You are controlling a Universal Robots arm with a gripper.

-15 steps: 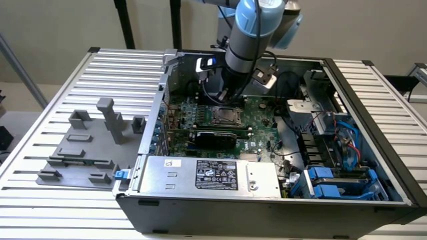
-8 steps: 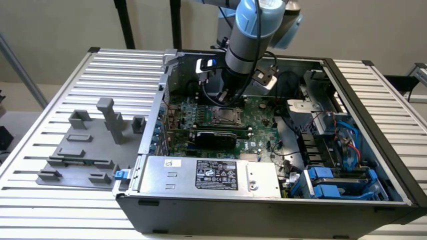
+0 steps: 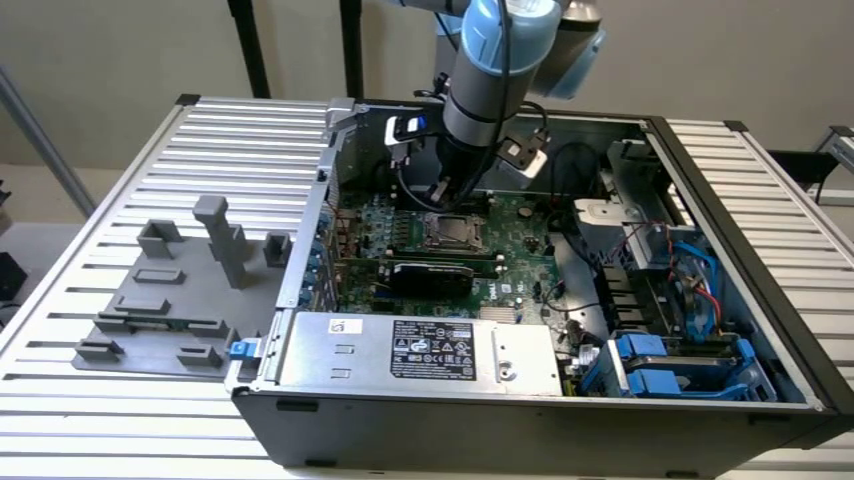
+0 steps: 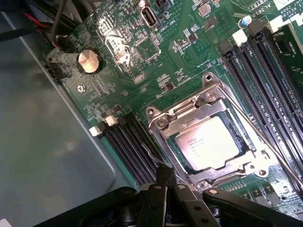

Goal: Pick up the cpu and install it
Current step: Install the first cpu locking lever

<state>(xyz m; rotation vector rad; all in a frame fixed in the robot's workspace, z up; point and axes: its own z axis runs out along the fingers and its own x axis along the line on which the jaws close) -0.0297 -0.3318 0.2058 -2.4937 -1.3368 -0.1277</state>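
You see the cpu [image 4: 213,142] lying flat in the socket [image 4: 208,137] on the motherboard [image 4: 142,56], inside the open case [image 3: 747,260] on the bench [image 3: 80,420]. The end effector [image 4: 163,182] hangs just above the socket's edge with its fingers together and nothing between them, the cpu just ahead of and below the tips. Note the chip: thin square, pale silver-grey lid, faint print, square to the metal frame.

case [image 3: 747,190]: we see it open on the table [image 3: 80,330]
motherboard [image 3: 514,235]: inside case
cpu [image 4: 207,142]: in socket frame [image 4: 208,101] on motherboard
power supply [image 3: 414,350]: in front of motherboard
fixture block [image 3: 174,290]: exterior view's left, beside case
gripper [image 3: 441,195]: above socket
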